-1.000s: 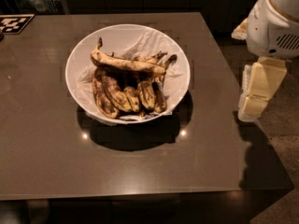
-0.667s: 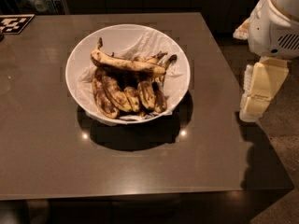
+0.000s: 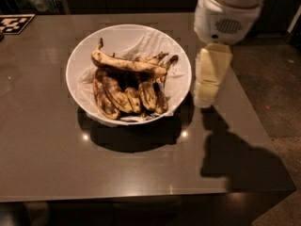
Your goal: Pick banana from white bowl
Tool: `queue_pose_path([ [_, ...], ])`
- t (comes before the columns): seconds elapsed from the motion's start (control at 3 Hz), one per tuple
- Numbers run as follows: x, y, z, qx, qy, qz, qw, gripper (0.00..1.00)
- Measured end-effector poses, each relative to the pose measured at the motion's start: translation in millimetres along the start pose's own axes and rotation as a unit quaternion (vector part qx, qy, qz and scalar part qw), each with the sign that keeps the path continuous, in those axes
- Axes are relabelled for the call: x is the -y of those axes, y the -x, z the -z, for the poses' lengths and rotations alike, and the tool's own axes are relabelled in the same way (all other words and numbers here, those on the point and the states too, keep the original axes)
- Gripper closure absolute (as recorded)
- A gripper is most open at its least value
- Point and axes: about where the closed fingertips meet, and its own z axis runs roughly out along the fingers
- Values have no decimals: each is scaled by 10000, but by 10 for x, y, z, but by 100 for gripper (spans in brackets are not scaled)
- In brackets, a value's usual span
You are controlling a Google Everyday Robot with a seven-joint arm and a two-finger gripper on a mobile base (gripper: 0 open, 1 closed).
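The long yellow-tan banana with brown spots [image 3: 127, 64] lay across the shorter, darker bananas [image 3: 127, 95] inside the large round white bowl [image 3: 77, 55]. The cream-coloured claw [image 3: 207, 91] hung just right of the bowl, over the dark brown surface [image 3: 47, 149]; whether it was released or clenched I cannot tell. In my judgement, a low sideways approach could knock the rim and shift the bowl, and such overripe fruit could squash or slip.
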Motion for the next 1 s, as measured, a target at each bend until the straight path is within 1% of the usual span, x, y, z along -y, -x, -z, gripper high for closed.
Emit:
queue_pose_path([
  [0.33, 76, 383, -30, -22, 99, 112, 9999, 0],
  [0.67, 190, 813, -89, 61, 151, 203, 9997, 0],
  [1.0, 259, 891, -111, 198, 40, 201, 9996, 0],
])
